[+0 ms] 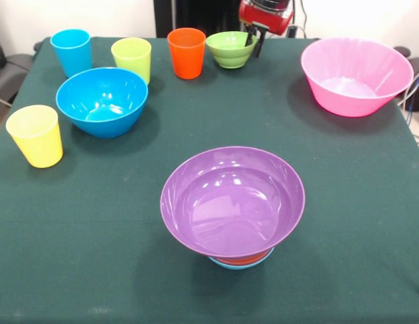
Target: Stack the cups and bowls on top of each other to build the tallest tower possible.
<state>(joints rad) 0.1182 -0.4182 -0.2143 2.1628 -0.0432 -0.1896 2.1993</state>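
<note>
The tower stands near the table's front middle: a wide purple bowl sits on a small orange bowl and a light-blue bowl, which show only as thin edges beneath it. The blue cup, lime green cup and orange cup stand in a row at the far side. The yellow cup stands at the left. A deep blue bowl sits left of centre. The small green bowl is at the far middle, with my gripper at its right rim. The large pink bowl is at the far right.
A dark green cloth covers the table. The robot's red and black wrist comes down at the top edge. Cables hang off the right edge of the table.
</note>
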